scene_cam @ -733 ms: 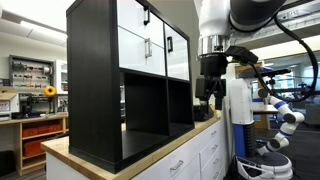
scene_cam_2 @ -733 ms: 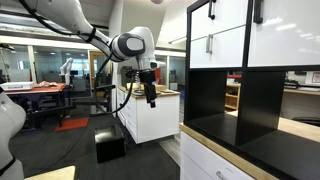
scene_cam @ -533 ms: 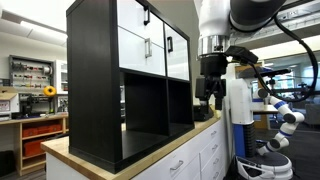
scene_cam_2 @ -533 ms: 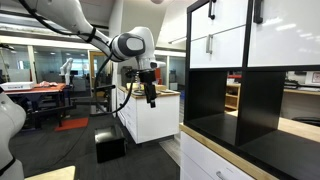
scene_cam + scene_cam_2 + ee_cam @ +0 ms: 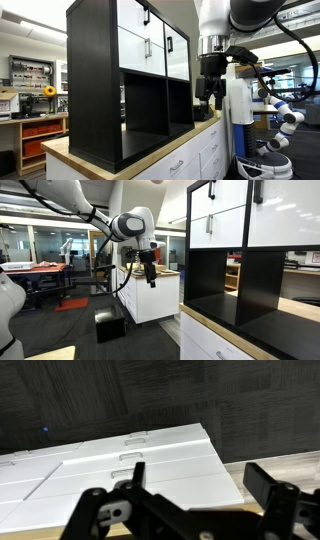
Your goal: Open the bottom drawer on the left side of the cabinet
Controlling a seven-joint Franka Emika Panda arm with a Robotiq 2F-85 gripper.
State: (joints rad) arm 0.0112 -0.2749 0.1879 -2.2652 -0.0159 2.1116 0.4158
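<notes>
The black cabinet (image 5: 95, 90) stands on a wood-topped white counter (image 5: 150, 150) and also shows at the right of an exterior view (image 5: 265, 290). The bottom drawer (image 5: 133, 52) is white with a small silver handle, shut, under its matching twin; it also shows in an exterior view (image 5: 225, 228). My gripper (image 5: 208, 97) hangs in the air well away from the cabinet front, near the counter's end, as also shown in an exterior view (image 5: 151, 278). In the wrist view its jaws (image 5: 200, 485) are open and empty, facing the white fronts (image 5: 150, 460).
A white door with a black handle (image 5: 172, 45) fills the cubby beside the drawers. The cubbies below (image 5: 145, 105) are bare. A white counter unit (image 5: 150, 295) stands behind the arm. Another white robot (image 5: 280, 115) stands nearby. Workbenches (image 5: 35, 120) line the back.
</notes>
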